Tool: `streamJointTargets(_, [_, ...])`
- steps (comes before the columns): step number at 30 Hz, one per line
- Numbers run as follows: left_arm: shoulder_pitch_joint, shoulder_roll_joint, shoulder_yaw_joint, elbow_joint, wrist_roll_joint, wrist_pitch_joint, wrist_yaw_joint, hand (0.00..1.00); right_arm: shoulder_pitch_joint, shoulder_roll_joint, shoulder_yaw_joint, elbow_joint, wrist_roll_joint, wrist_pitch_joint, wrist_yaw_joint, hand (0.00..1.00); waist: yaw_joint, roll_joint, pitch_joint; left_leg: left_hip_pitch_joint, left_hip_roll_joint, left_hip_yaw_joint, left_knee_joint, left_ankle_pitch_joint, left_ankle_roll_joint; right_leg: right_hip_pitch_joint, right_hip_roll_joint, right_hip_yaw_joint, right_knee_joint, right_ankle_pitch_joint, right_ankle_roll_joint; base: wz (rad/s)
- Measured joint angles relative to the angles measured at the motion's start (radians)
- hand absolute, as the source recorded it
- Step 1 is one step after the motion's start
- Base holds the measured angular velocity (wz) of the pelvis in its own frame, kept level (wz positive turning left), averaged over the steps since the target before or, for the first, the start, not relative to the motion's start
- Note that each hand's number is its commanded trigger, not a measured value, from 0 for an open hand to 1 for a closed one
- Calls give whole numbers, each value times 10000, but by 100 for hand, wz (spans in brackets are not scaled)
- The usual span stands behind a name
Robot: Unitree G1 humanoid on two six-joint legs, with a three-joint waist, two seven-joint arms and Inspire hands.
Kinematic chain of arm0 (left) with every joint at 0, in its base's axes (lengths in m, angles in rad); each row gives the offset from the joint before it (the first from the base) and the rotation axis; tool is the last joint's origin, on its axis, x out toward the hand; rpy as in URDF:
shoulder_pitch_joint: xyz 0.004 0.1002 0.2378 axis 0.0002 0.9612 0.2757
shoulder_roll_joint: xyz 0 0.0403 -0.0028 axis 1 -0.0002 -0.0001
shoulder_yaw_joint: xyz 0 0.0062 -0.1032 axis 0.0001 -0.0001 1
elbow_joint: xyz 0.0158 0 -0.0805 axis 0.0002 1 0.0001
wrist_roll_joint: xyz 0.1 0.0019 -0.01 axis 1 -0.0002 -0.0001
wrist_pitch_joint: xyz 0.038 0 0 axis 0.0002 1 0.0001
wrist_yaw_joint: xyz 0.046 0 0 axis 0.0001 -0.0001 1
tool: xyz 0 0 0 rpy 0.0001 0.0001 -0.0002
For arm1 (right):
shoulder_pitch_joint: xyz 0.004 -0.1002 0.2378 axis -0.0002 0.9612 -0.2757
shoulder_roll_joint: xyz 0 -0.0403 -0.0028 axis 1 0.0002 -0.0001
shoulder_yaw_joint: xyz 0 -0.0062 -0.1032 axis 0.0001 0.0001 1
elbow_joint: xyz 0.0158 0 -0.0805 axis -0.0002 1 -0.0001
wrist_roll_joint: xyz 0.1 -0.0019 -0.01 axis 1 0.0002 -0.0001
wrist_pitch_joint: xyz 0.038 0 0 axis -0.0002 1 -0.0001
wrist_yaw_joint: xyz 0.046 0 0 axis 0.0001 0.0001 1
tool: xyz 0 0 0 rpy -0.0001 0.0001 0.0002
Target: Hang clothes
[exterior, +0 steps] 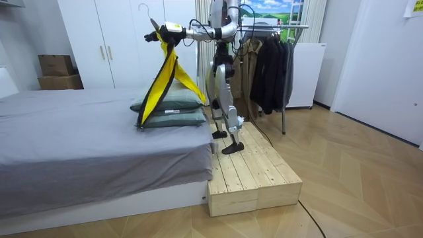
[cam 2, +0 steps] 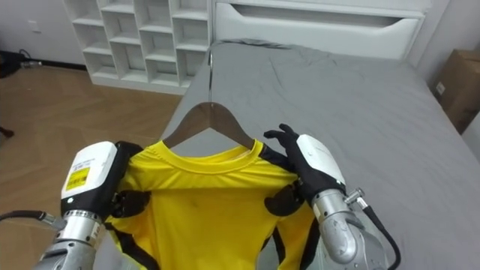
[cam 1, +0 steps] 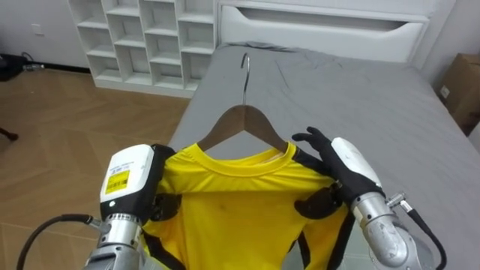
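The robot stands on a low wooden platform [exterior: 254,175] against the edge of the bed [cam 1: 360,97], with both arms extended forward over the grey bedcover. The yellow shirt [cam 1: 232,202] is held in the air between the two hands, clear of the bedcover, and is already mounted on the wooden hanger [cam 1: 244,120]. The collar sits around the hanger neck, and the metal hook points away from the robot, toward the headboard [cam 1: 322,26]. The left hand [cam 1: 131,180] is closed on the shirt's left shoulder, with its dark thumb pressed against the front of the fabric. The right hand [cam 1: 349,169] is open at the right shoulder: its fingers [cam 1: 311,141] reach over the top edge of the shirt and the hanger arm, and its thumb bears on the front of the fabric below them, so the cloth lies between the two. In the room view the shirt hangs down from the raised hands, and its lower edge reaches level with the two stacked pillows [exterior: 178,109]. A clothes rack [exterior: 271,63] carrying dark garments stands behind the robot. A white shelf unit [cam 1: 142,37] stands on the wooden floor beside the headboard, at the robot's left.
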Motion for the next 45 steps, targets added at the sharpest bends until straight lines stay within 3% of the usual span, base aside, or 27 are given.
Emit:
streamJointTargets(6, [4, -50, -186, 16, -4, 86, -26, 100, 0, 58, 117, 42, -649, 60, -114, 0, 48, -35, 3, -28, -4, 1, -2, 0, 0, -2, 0, -4, 0, -1, 1, 0])
streamJointTargets(12, [-8, -113, -372, 11, -2, 407, -337, 100, -2, 103, 484, 44, -1328, 463, -251, 0, 185, -109, -19, -18, -7, -87, 9, 0, 1, -19, -8, -56, 15, -4, 5, 2])
streamJointTargets(22, [-6, -30, -407, 11, 6, 540, -390, 100, -752, 338, 1056, 830, -1971, 472, -371, 0, 243, -276, -16, -58, -8, -266, 3, 0, 1, 10, -14, -183, -2, -3, 4, 4])
streamJointTargets(29, [-7, -66, -543, 12, 231, 757, -394, 100, -1024, 363, 1133, 1440, -2045, 474, -403, 0, 234, -259, -6, -87, -2, -371, 2, 0, 1, 40, -16, -278, -13, -3, 4, 4])
streamJointTargets(35, [-7, -67, -575, 11, 314, 870, -541, 100, -1121, 439, 1170, 1865, -1984, 467, -461, 0, 222, -157, 68, -22, -20, -388, -5, 0, 1, 223, -23, -333, -189, -2, 5, 3])
streamJointTargets(36, [-6, -57, -585, 12, 315, 876, -564, 100, -1130, 441, 1210, 1953, -1959, 469, -507, 36, 218, -125, 89, -31, -17, -407, -8, 0, 1, 222, -21, -362, -188, -2, 6, 4])
streamJointTargets(37, [-5, -55, -600, 12, 317, 894, -586, 100, -1130, 439, 1225, 2001, -1958, 472, -508, 100, 217, -100, 106, -42, -13, -418, -8, 0, 1, 220, -18, -379, -191, -2, 6, 4])
streamJointTargets(45, [-7, -52, -589, 12, 321, 947, -587, 100, -1128, 427, 1264, 2027, -1956, 472, -499, 100, 217, -80, 110, -52, -12, -424, -7, 0, 0, 209, -16, -381, -187, -3, 6, 0])
